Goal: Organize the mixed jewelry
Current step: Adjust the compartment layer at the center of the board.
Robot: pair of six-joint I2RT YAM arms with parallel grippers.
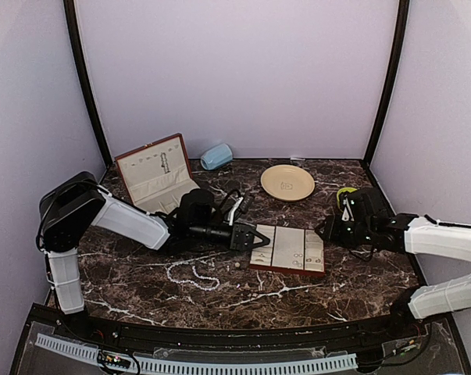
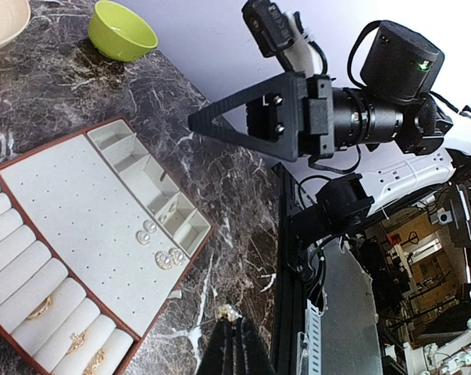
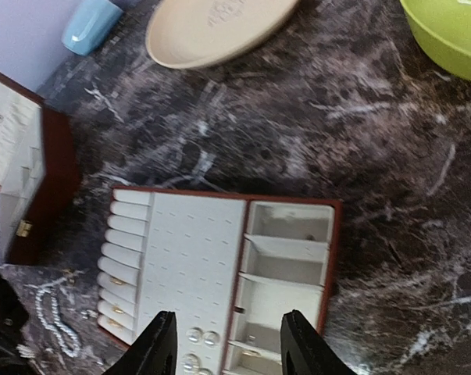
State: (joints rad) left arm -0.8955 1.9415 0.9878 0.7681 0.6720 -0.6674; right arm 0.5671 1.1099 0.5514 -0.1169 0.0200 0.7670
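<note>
Status: left end effector [image 2: 231, 348] closed, tiny shiny piece [image 2: 227, 312] at tips, grip unclear | right end effector [image 3: 227, 332] parted, empty, near slotted tray [image 3: 196, 258]

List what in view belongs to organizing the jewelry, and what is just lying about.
Job in hand:
- pearl strand, loose on the table
- earrings and rings, already in the slotted tray
- open box, probably

Lying about:
- cream plate
- green bowl
- blue cup
</note>
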